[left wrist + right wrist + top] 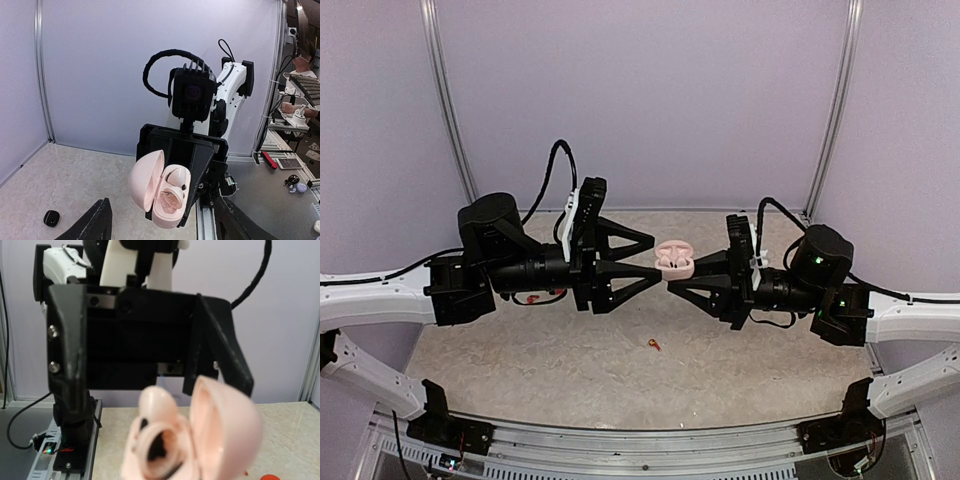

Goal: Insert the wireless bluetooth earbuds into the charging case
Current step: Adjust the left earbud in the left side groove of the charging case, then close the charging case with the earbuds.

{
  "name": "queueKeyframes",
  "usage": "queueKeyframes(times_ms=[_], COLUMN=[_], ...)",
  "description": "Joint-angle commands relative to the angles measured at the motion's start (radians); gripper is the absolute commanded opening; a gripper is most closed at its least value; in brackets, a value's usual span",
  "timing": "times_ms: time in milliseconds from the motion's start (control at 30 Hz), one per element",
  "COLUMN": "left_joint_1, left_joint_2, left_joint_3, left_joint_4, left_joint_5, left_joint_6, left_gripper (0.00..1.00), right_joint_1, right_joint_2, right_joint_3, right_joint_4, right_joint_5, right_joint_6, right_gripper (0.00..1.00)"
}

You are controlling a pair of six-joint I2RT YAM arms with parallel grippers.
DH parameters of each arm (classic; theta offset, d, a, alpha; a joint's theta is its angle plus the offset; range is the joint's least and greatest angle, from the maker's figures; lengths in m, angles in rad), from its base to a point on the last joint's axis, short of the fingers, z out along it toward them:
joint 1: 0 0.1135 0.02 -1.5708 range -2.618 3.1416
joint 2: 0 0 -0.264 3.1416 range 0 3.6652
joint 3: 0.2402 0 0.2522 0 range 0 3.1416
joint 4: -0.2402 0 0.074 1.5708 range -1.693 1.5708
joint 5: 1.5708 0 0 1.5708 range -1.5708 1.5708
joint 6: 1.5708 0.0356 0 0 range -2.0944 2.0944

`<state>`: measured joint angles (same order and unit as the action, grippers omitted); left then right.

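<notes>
The pink charging case, clamped in the right gripper, hangs open in mid-air with two pale earbuds apparently lying in its wells. The left gripper, fingers apart and empty, hovers just left of it. Insertion looks nearly done; the next move calls for gently pressing the buds home or folding the lid shut.

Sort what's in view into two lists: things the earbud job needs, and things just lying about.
Job: pink charging case, open, clamped in the right fingers; left fingers, spread open facing it; pale earbuds in the case.
Lying about: small black rounded object and small red-orange thing on the table; keyboard on the side desk.
</notes>
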<state>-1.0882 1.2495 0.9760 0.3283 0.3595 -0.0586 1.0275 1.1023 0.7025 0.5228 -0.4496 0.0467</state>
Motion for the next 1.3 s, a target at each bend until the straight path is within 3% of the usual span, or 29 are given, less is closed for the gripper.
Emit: queueKeyframes(times_ms=[0, 433, 633, 900, 1267], left_joint_1=[0.007, 0.027, 0.031, 0.029, -0.019], left_joint_2=[-0.026, 0.013, 0.02, -0.016, 0.017], left_joint_3=[-0.008, 0.02, 0.027, -0.003, 0.036], left_joint_4=[0.016, 0.032, 0.02, 0.033, -0.031], left_joint_5=[0.006, 0.026, 0.026, 0.111, 0.121], left_joint_6=[0.021, -0.051, -0.048, 0.006, 0.087], left_gripper=[0.7, 0.5, 0.45, 0.72, 0.74], right_joint_1=[0.01, 0.013, 0.014, 0.014, 0.014], right_joint_2=[-0.005, 0.011, 0.011, 0.002, 0.013], right_joint_3=[0.009, 0.029, 0.031, 0.02, 0.027], right_joint_4=[0.026, 0.007, 0.003, 0.005, 0.004], right_joint_5=[-0.027, -0.059, -0.06, -0.026, -0.036], right_joint_6=[0.016, 0.007, 0.004, 0.021, 0.031], right_gripper=[0.0, 0.0, 0.0, 0.0, 0.0])
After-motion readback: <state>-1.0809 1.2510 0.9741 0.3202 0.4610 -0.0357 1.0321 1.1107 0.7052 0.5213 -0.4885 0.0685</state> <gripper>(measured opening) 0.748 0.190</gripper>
